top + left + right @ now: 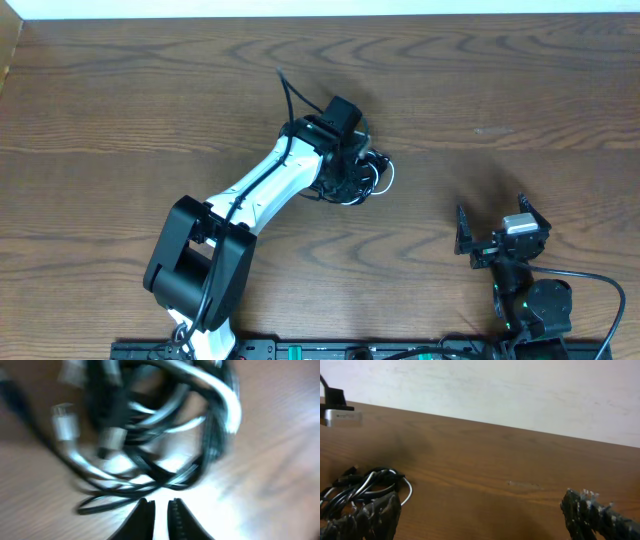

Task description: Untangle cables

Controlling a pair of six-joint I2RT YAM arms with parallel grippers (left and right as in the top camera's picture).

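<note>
Since your left hand [159, 508] sits nearly closed at the edge of the cables [372, 178], bunched at the frame's centre on the bench [120, 90], check it pinches one strand only (I cannot tell that it does), then lift slowly. Bring the right hand [482, 516], wide open and empty at lower right, across to pin the rest.

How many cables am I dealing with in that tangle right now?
2: a black cable and a white cable, tangled together in one pile right at the left tool; another could be hidden underneath.
</note>
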